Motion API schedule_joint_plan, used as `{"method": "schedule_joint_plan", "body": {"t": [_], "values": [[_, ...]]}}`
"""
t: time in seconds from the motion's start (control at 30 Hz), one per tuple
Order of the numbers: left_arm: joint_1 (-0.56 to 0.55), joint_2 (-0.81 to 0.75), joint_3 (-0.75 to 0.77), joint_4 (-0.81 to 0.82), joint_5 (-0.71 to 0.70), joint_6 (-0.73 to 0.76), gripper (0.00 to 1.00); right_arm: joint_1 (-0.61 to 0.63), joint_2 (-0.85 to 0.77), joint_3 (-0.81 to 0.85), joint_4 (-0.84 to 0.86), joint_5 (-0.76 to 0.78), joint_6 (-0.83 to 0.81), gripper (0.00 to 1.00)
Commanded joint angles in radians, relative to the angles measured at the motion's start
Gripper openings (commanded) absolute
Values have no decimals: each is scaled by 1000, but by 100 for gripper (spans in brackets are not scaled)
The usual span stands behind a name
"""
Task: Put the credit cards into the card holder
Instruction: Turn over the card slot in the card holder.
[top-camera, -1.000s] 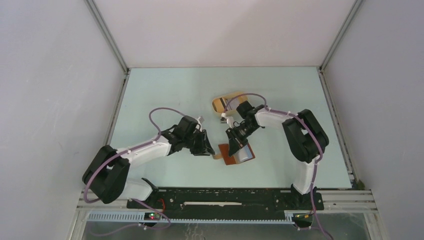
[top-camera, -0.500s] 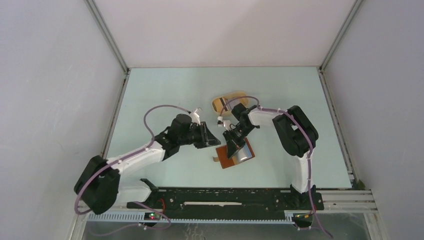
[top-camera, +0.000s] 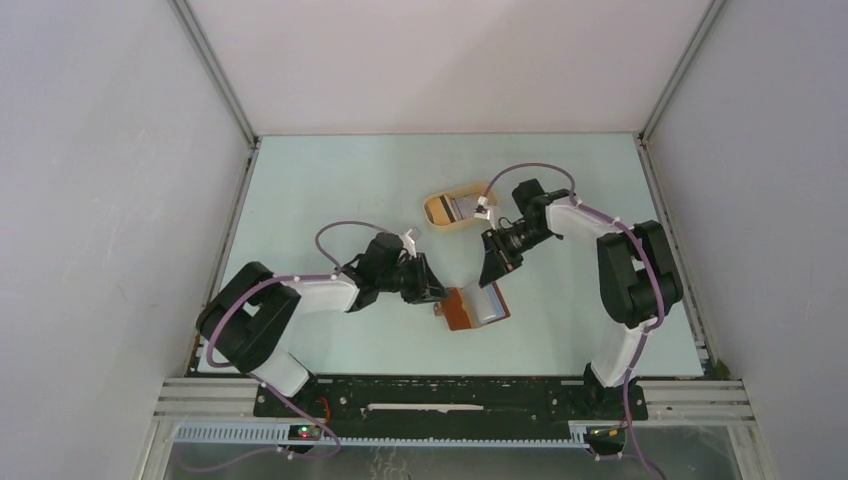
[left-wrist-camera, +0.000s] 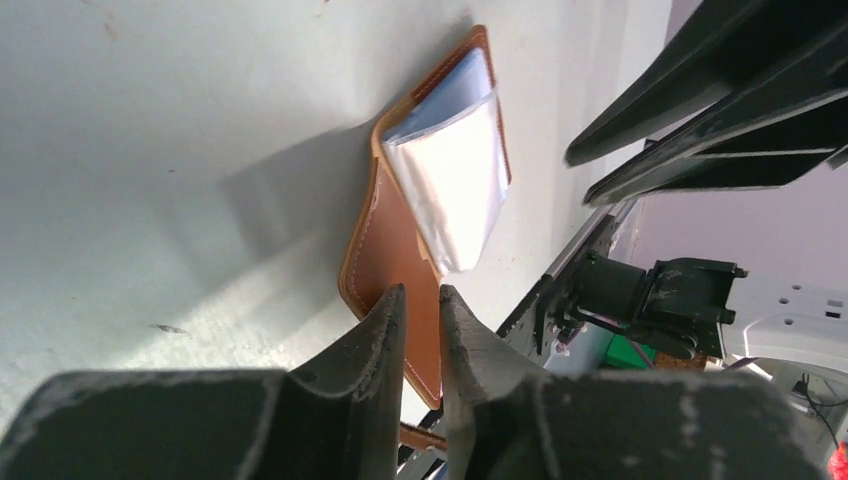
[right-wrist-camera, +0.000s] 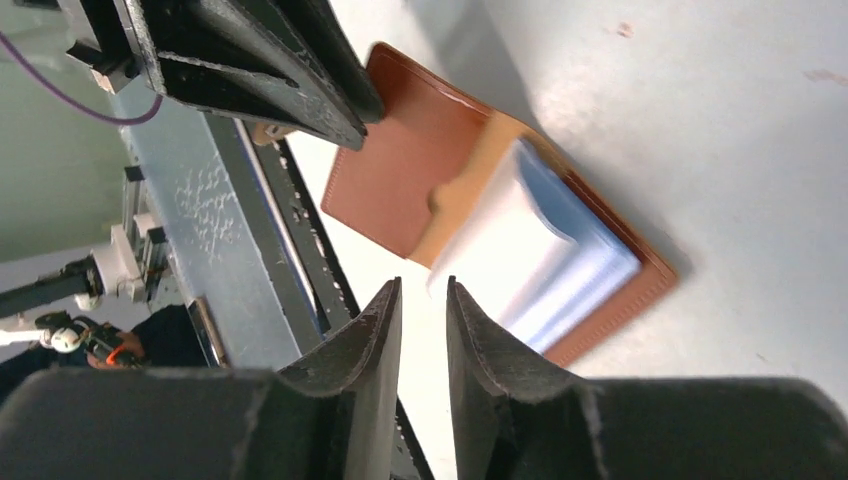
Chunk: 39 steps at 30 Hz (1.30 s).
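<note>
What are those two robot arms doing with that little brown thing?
They are filling a reddish-brown leather card holder lying open on the table. Pale grey and light blue plastic sleeves lie inside it. The left gripper sits at the holder's edge, maybe pinching it. The right gripper hovers near the sleeves, empty.

Low, folded left arm (top-camera: 318, 292): elbow back near its base, forearm reaching right toward the table centre. At its end the left gripper (top-camera: 428, 291) points right and down, fingers (left-wrist-camera: 375, 330) almost together with a slim gap; can't tell if they pinch anything. Raised right arm (top-camera: 585, 216): elbow at the right side, forearm stretched left. Its right gripper (top-camera: 492, 272) angles down toward the near edge, fingers (right-wrist-camera: 365, 330) a narrow slot apart, nothing between. Grippers near each other, not touching.
</note>
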<state>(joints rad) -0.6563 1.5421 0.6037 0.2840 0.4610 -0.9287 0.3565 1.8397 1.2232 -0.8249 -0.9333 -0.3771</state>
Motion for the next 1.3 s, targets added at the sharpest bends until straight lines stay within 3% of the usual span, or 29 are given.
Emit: {"method": "schedule_joint_plan", "body": {"t": [0.0, 0.2, 0.3, 0.83, 1.27], "values": [[-6, 40, 43, 42, 26, -15, 23, -49, -33, -38, 30, 87, 12, 33], [-10, 63, 46, 35, 32, -15, 23, -67, 4, -38, 58, 96, 41, 46], [-18, 68, 50, 36, 33, -14, 23, -58, 34, -27, 55, 80, 47, 47], [-28, 78, 57, 36, 29, -18, 25, -11, 87, -13, 26, 10, 32, 44], [-29, 57, 48, 68, 25, -36, 39, 14, 75, -5, -18, -125, -9, 42]]}}
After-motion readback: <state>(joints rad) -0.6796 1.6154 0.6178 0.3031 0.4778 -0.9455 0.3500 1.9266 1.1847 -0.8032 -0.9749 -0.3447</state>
